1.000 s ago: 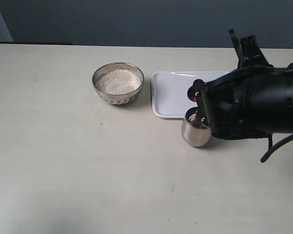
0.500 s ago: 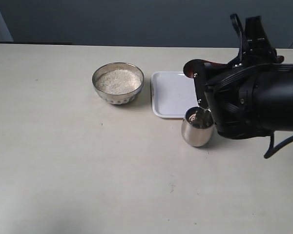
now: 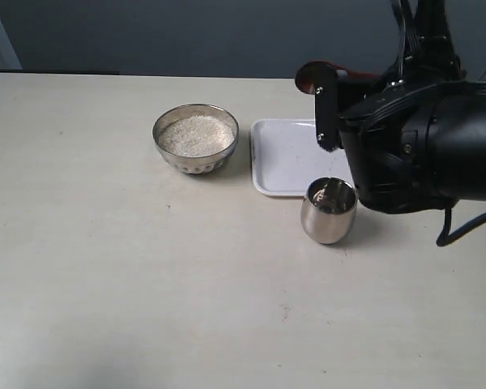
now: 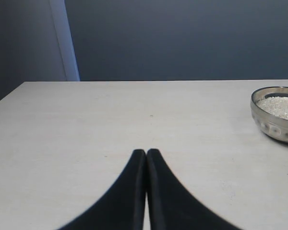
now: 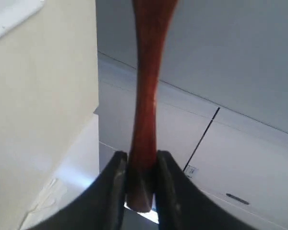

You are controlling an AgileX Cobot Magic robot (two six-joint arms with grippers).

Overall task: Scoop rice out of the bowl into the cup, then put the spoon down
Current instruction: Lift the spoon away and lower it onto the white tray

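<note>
Spoon (image 3: 312, 77) up in the air, right gripper (image 5: 140, 163) jaws pinching its handle; left gripper (image 4: 146, 158) jaws closed, empty; cup (image 3: 329, 212) probably filled — set-down left.

No text, label, brand, number or sign can be read anywhere.

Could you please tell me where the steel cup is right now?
In the exterior view the cup stands upright on the table, right of centre, by the white tray's near edge; the bowl sits further left.
</note>
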